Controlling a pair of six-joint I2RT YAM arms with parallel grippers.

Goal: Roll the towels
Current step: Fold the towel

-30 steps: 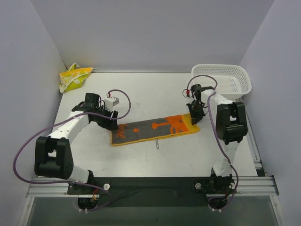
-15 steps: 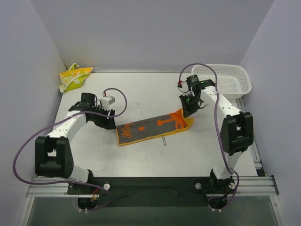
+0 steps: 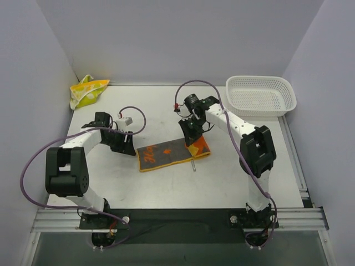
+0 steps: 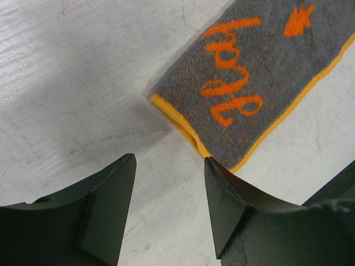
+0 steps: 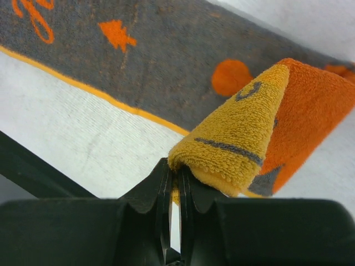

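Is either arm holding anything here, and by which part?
The right gripper pinches the orange-and-grey towel by its lifted, folded-over end; the left gripper is open, holding nothing.

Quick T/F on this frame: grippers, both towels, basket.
1. Right gripper is shut on one end of the orange towel. True.
2. Left gripper grips the towel's other end. False: it is open, beside that end, not on it.
3. The yellow towel is in the basket. False: it lies at the far left corner of the table.
4. The gripped end is folded back over the towel. True.
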